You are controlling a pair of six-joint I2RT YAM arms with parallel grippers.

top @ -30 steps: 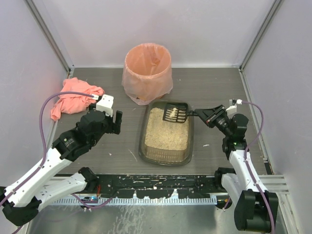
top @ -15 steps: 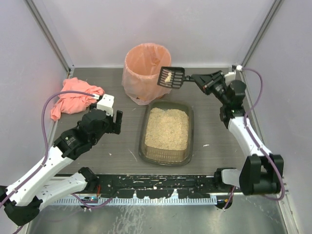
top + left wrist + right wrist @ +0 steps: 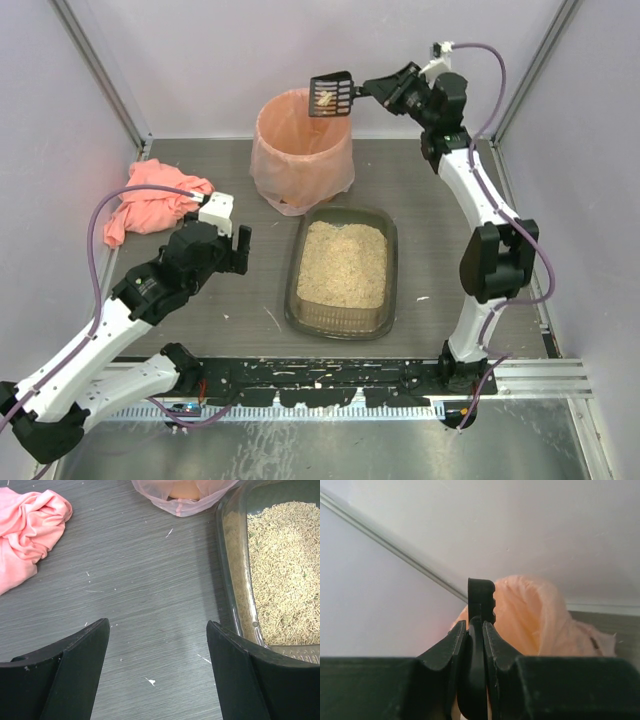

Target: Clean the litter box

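On the grey desk, the litter box sits mid-surface between the two arms, its beige granules spread level. Just behind it stands the round bin, lined with a peach bag. A crumpled pink cloth lies well to the left. The right pincer, clamped tight on the handle of a black slotted scoop, holds it high, apparently over the bin's far rim, with a pale clump aboard. The step in hand looks to be the dump: the next move likely calls for tipping the scoop so the clump falls inside the bag, not over its edge. The left pincer hovers wide open and empty above bare desk beside the box's left wall, out of the way. Stray specks dot the desk.
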